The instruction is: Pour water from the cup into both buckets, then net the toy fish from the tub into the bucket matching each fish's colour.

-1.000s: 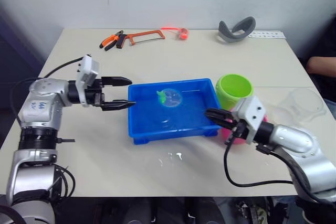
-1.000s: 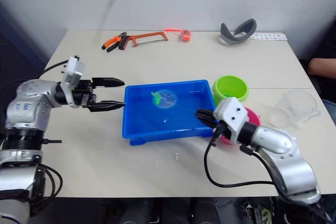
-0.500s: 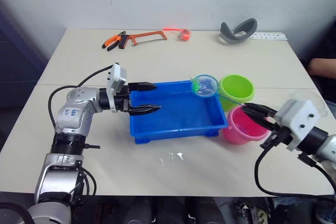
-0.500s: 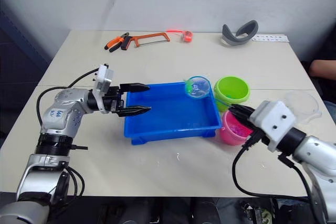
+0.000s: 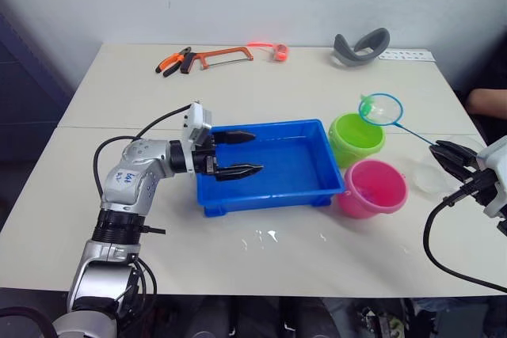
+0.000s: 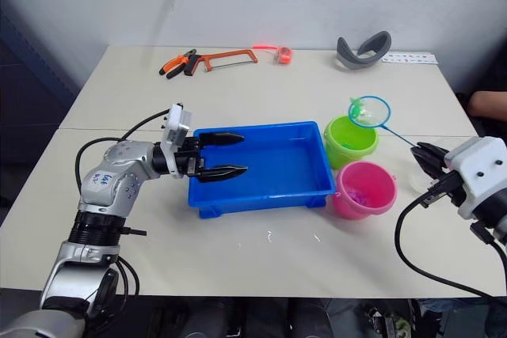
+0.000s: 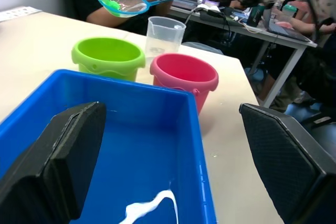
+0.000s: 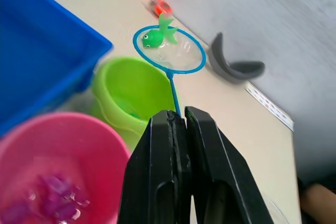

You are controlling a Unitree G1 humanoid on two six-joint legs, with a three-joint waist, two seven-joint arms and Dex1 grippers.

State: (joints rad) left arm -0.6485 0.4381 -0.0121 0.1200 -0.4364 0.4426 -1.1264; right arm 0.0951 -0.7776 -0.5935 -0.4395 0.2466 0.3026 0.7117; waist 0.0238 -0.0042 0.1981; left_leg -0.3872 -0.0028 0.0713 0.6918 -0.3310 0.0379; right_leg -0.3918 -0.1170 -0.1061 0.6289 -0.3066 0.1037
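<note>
The right end effector (image 8: pixel 177 124) is clenched on the thin handle of the net (image 8: pixel 170 52), at the right edge of the head frames. The hoop carries a green toy fish (image 8: pixel 157 34) above the far rim of the lime green bucket (image 6: pixel 350 141). The pink bucket (image 6: pixel 364 189) stands just in front of it with pink fish inside. The left end effector (image 5: pixel 247 153) hangs released over the left part of the blue tub (image 5: pixel 281 187), centre frame. The clear cup (image 7: pixel 164 33) stands to the right of the buckets.

Netted green fish (image 8: pixel 154 37) (above green bucket (image 8: pixel 132 96))
</note>
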